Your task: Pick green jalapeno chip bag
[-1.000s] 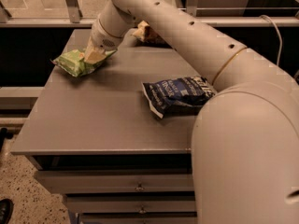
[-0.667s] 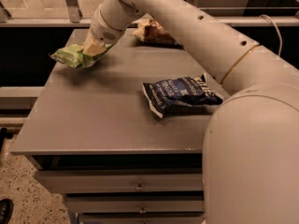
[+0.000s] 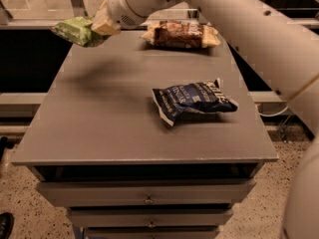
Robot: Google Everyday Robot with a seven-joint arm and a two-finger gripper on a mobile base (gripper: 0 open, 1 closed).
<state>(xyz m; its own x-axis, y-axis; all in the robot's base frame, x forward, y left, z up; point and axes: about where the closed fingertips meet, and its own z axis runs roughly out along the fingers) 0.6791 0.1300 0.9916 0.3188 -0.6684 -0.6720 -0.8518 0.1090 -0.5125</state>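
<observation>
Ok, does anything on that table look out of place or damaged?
The dark blue bag lies crumpled and skewed on the table; the brown bag sits at the far edge. The tool holds the green jalapeno chip bag aloft by the far-left corner.

Arm (image 3: 234, 24): white, stretched from right foreground to upper left. Gripper (image 3: 103, 23): upper left, pointing left, clamped on green chip bag (image 3: 75, 31).
</observation>
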